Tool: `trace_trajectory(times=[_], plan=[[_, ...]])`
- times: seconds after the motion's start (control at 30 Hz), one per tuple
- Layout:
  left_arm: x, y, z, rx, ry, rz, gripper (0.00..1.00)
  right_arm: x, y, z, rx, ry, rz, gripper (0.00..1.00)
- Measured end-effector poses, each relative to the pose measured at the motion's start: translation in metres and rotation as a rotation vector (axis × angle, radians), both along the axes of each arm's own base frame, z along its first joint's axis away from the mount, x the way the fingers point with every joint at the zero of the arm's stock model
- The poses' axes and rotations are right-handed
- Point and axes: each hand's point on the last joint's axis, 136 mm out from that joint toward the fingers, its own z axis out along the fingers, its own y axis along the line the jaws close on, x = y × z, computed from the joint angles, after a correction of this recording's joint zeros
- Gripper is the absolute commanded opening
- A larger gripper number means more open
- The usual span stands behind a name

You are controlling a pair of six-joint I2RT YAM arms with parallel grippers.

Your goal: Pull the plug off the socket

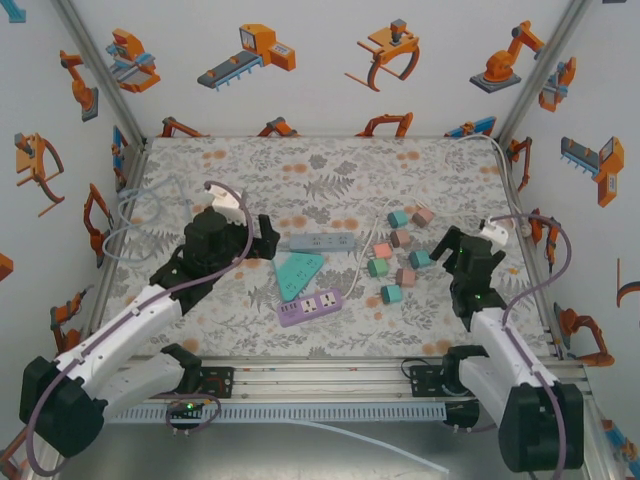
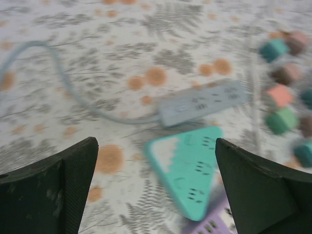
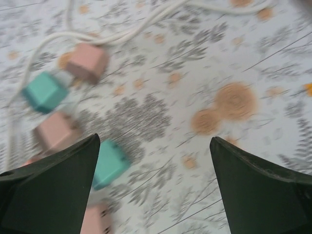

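Three sockets lie mid-table: a grey-blue strip (image 1: pixel 322 242), a teal triangular one (image 1: pixel 299 272) and a purple strip (image 1: pixel 311 307). Several small cube plugs (image 1: pixel 395 255) in teal, pink, brown and green lie loose to their right. My left gripper (image 1: pixel 262 238) hovers open just left of the sockets; its wrist view has the teal socket (image 2: pixel 192 165) between the fingers and the grey strip (image 2: pixel 202 101) beyond. My right gripper (image 1: pixel 447 252) stands open right of the plugs with nothing between its jaws; a teal plug (image 3: pixel 111 163) lies on the mat by its left finger.
A white cable (image 1: pixel 362 262) runs between the sockets and the plugs toward the back right. The grey strip's pale cord (image 1: pixel 140 215) loops at the far left. More plugs (image 3: pixel 87 62) lie ahead of the right gripper. Patterned walls enclose the mat.
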Motion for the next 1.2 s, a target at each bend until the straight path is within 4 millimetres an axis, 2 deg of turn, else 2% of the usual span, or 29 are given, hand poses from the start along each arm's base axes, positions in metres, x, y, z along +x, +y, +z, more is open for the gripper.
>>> trace_trajectory(times=[0.1, 0.23, 0.33, 0.4, 0.5, 0.67, 0.77, 0.83, 0.9, 0.97, 1.2], plan=[[0.007, 0.041, -0.023, 0.100, -0.032, 0.163, 0.97, 0.017, -0.011, -0.014, -0.114, 0.060, -0.006, 0.88], [0.017, 0.101, -0.053, 0.217, -0.016, 0.372, 0.97, 0.047, -0.011, -0.046, -0.202, 0.157, 0.048, 0.90], [0.030, 0.129, -0.068, 0.270, 0.004, 0.467, 0.97, 0.063, -0.007, -0.064, -0.223, 0.188, 0.085, 0.91], [0.038, 0.139, -0.079, 0.296, 0.015, 0.498, 0.97, 0.066, -0.005, -0.063, -0.228, 0.168, 0.104, 0.91], [0.051, 0.151, -0.100, 0.318, 0.037, 0.520, 0.97, 0.069, 0.000, -0.055, -0.229, 0.082, 0.140, 0.97], [0.067, 0.165, -0.137, 0.360, 0.101, 0.517, 0.97, 0.066, 0.001, -0.062, -0.220, 0.070, 0.166, 0.99], [0.076, 0.173, -0.147, 0.321, 0.103, 0.512, 0.97, 0.069, 0.002, -0.056, -0.219, 0.042, 0.167, 0.99], [0.080, 0.191, -0.148, 0.242, 0.074, 0.532, 0.97, 0.070, 0.002, -0.054, -0.218, 0.029, 0.170, 0.99], [0.075, 0.207, -0.154, 0.199, 0.071, 0.557, 0.97, 0.071, 0.003, -0.053, -0.217, 0.026, 0.173, 0.99], [0.071, 0.206, -0.160, 0.179, 0.086, 0.543, 0.97, 0.071, 0.003, -0.053, -0.217, 0.024, 0.175, 0.99], [0.082, 0.185, -0.150, 0.156, 0.047, 0.472, 0.97, 0.072, 0.004, -0.052, -0.216, 0.019, 0.177, 0.99]])
